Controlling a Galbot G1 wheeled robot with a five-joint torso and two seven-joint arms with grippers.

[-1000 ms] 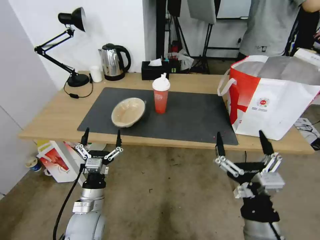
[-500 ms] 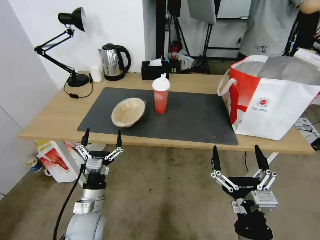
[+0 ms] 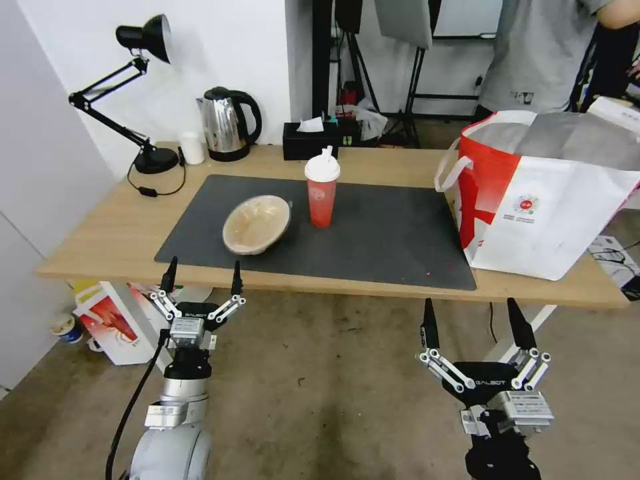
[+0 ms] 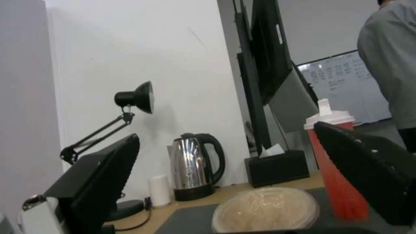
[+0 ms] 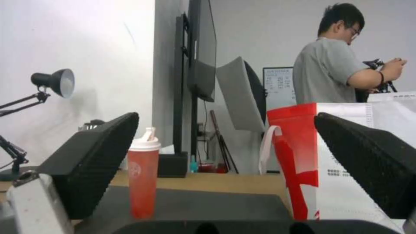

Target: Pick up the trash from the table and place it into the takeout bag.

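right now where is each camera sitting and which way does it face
Head view: high, looking forward and down at the table; both open grippers, left and right, hang before its near edge.
Left wrist view: low at table height, between its own fingers, facing the tan bowl and kettle.
Right wrist view: low, between its own fingers, facing the takeout bag.
All three share the red cup.

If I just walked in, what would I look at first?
Probably the large white takeout bag with a red side panel, standing open at the right end of the long light-wood table. Next, the tall red drink cup with a white lid upright mid-mat, the shallow tan paper bowl beside it. Both open grippers, left and right, hover before the table's near edge.
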